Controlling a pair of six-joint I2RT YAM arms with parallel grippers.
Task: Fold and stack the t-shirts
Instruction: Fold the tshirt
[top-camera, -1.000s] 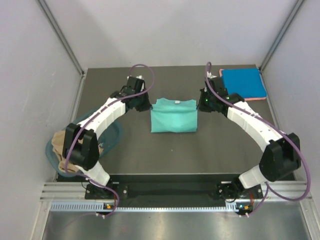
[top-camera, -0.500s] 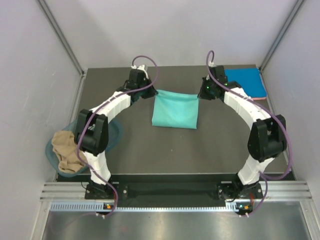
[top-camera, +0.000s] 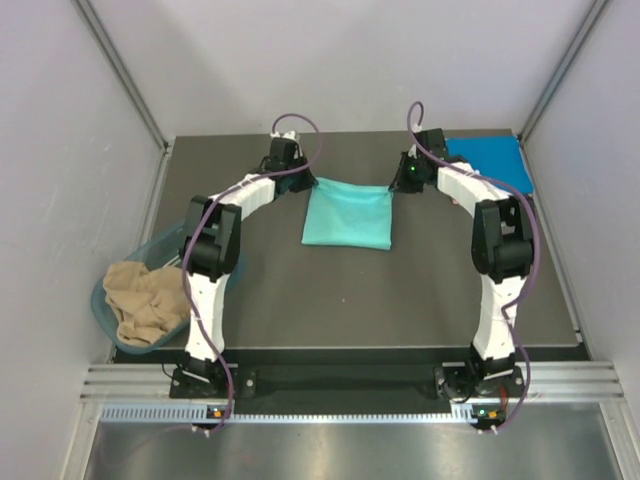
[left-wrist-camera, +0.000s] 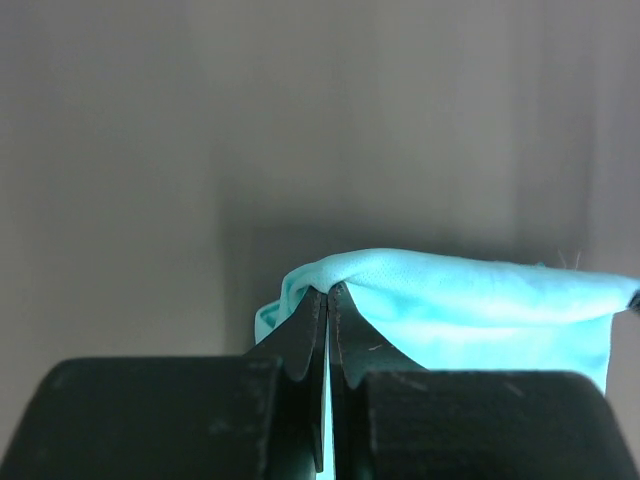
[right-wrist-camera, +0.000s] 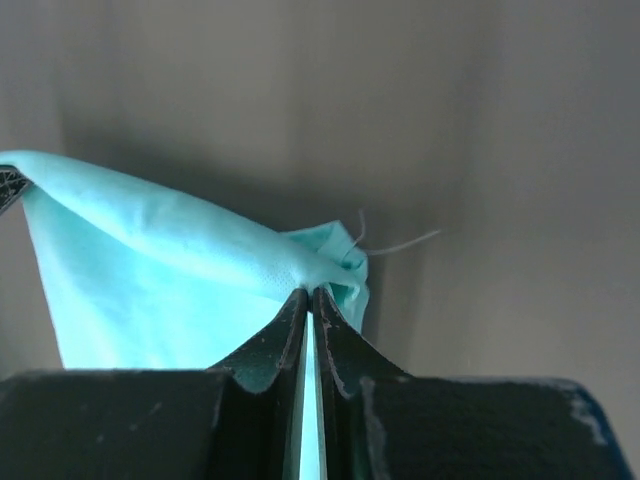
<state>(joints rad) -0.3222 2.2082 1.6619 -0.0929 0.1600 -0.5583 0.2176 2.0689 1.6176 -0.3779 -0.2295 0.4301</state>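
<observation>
Cloth first: teal-green soft cloth t-shirt (top-camera: 346, 217), folded down to a rough rectangle, placed mid-way across the dark grey worktop (top-camera: 400, 290) and toward its far side. Far edge raised and drawn taut, rest of the fabric falling away toward the near side. Long axis of that taut edge running straight across, from one arm to the other. Hard to tell from above whether the near hem rests on the worktop or hangs just clear. Left far corner pinched in the left end effector (top-camera: 296, 181) (left-wrist-camera: 328, 295), fingers pressed together on a thin fold with no gap between them. Right far corner pinched likewise in the right end effector (top-camera: 402, 182) (right-wrist-camera: 308, 295), clamped tight on a small tuft with loose threads beside it. From either wrist, shirt lying inward and lower: to the right of the left end effector, to the left of the right one. Further out, folded bright blue t-shirt (top-camera: 492, 163) flat in the far right corner, near the right end effector and well apart from the left. Right arm therefore the nearer to that likely stacking spot. Crumpled tan t-shirt (top-camera: 140, 300) heaped in a translucent teal plastic tub (top-camera: 98, 298) at the near left, not yet folded. Coming move judged to hinge on both corners travelling level and together, uneven travel being likely to skew or open the fold.
</observation>
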